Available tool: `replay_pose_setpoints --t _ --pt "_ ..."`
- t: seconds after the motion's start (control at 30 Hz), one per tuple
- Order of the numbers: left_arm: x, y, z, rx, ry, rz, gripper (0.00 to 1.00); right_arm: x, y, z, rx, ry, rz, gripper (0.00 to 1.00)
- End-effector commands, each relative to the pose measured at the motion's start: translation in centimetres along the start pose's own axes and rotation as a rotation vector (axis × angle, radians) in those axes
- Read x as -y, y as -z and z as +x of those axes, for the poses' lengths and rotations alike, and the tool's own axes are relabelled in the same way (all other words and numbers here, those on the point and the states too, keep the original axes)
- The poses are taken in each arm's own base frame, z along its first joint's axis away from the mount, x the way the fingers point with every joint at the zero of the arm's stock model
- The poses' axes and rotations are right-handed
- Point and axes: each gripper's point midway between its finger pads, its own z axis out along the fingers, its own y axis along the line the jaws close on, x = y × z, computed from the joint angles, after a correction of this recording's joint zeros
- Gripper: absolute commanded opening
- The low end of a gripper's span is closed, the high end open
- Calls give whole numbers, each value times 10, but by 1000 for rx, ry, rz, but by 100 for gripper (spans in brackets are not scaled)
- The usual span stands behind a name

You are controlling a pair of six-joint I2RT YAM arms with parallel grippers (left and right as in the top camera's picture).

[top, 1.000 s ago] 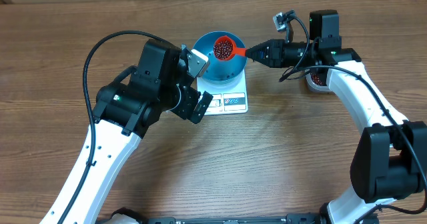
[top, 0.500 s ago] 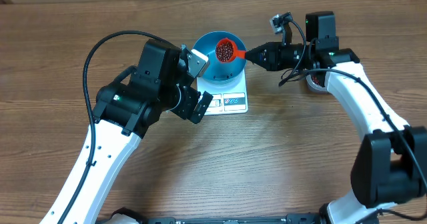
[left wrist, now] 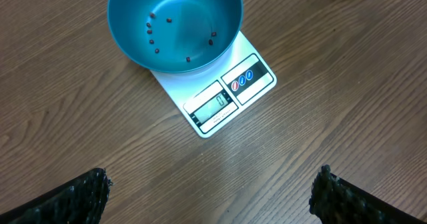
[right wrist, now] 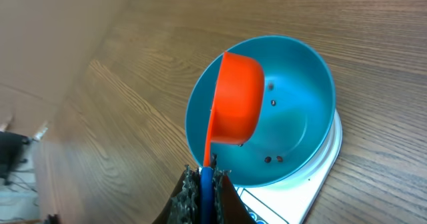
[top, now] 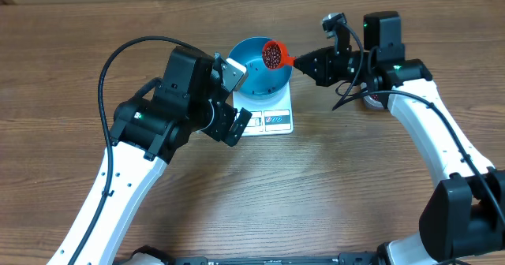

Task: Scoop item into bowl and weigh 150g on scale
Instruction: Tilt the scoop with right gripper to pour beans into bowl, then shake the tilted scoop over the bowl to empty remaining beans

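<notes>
Above the right side of the round deep bright-blue bowl (top: 251, 82), which stands on the small flat white scale (top: 274, 121), the right pincer (top: 300, 60) pinches the handle of an orange plastic scoop (right wrist: 235, 97) holding small dark red-brown beans (top: 271, 55). The scoop's long axis points from that pincer leftward into the bowl; the left pincer (left wrist: 212, 177) hangs spread, empty.

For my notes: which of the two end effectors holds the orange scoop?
The right end effector, shut on the orange scoop above the blue bowl; the left end effector is open and empty.
</notes>
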Motion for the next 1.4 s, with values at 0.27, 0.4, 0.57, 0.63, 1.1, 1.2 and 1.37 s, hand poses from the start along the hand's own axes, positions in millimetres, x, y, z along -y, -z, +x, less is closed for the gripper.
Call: replay_pose_setpoints --t 0.27,0.4,0.57,0.63,1.1,1.2,1.37 --pt "2 0 -3 4 9 14 100 -14 -2 -14 24 110 68 4" --pt "2 0 -3 4 9 14 100 -14 -2 -14 22 108 68 4" --pt "2 0 -3 4 9 14 100 -14 -2 -12 14 101 69 4" --pt "2 0 -3 4 9 14 100 -14 -2 -11 13 101 68 4" --pt "2 0 -3 4 9 14 100 -14 -2 -11 13 101 68 4" --pt "2 0 -3 4 9 14 100 -14 -2 -11 13 101 69 4" --pt "2 0 -3 4 9 14 100 -14 -2 -12 14 101 69 4"
